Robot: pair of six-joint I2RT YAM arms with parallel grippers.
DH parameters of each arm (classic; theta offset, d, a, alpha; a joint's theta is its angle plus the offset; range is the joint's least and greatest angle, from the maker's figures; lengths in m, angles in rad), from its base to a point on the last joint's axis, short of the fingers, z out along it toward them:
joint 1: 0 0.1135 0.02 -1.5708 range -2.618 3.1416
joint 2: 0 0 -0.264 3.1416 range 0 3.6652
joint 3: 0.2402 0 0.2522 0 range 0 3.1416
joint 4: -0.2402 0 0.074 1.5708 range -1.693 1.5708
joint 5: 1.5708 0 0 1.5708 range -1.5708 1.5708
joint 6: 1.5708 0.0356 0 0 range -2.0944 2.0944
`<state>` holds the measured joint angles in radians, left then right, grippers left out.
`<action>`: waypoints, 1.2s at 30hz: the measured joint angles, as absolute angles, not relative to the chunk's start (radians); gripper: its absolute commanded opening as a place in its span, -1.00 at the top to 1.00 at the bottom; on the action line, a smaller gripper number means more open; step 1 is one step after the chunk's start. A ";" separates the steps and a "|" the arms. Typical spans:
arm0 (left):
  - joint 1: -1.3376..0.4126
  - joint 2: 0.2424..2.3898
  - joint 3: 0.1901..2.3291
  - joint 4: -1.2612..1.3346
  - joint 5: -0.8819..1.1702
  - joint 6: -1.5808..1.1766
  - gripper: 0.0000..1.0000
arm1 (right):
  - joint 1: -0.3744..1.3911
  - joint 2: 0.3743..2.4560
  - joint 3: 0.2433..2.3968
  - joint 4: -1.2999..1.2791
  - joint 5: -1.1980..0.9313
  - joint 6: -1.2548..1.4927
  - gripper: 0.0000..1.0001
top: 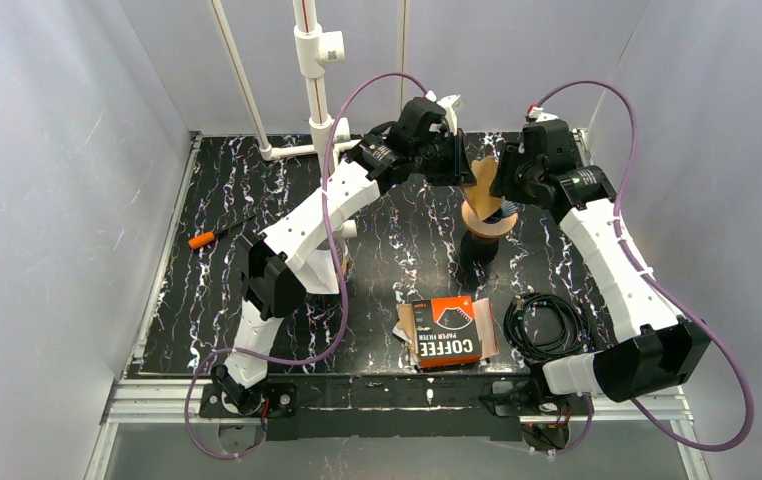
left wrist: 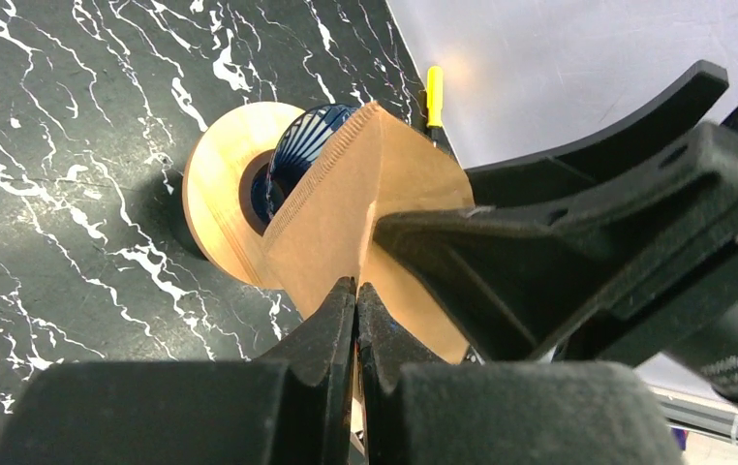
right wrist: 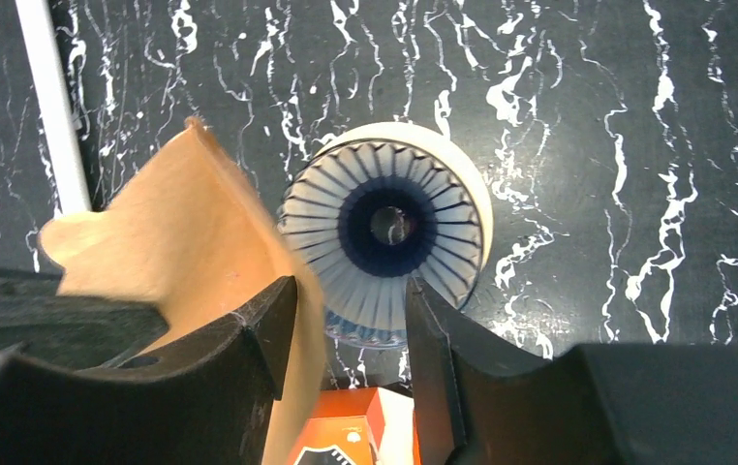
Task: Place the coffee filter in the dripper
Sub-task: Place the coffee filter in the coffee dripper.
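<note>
The brown paper coffee filter (top: 483, 178) hangs in the air just above the dripper (top: 487, 222), a blue ribbed cone on a round wooden ring at the back middle of the table. My left gripper (left wrist: 356, 288) is shut on the filter's (left wrist: 346, 213) left edge, with the dripper (left wrist: 297, 150) behind it. My right gripper (right wrist: 351, 293) stands open over the dripper (right wrist: 384, 228). The filter (right wrist: 191, 232) lies against the inside of its left finger, and the other finger is apart from it.
An orange coffee filter box (top: 447, 332) lies near the front middle, with a coiled black cable (top: 547, 325) to its right. An orange-handled screwdriver (top: 219, 233) lies at the left. White pipes (top: 312, 60) rise at the back. Grey walls close in three sides.
</note>
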<state>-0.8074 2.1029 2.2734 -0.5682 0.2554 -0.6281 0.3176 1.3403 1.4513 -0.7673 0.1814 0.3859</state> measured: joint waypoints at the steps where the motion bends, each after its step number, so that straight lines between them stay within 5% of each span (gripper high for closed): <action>1: -0.807 2.103 2.273 -0.567 0.254 -0.625 1.00 | 0.306 1.343 1.452 -0.768 0.181 0.385 -0.06; 21: -0.807 2.102 2.269 -0.549 0.176 -0.518 1.00 | 0.252 1.356 1.523 -0.857 0.191 0.336 -0.13; 36: -0.813 2.088 2.273 -0.486 0.207 -0.538 1.00 | 0.241 1.374 1.523 -0.725 -0.072 0.400 -0.34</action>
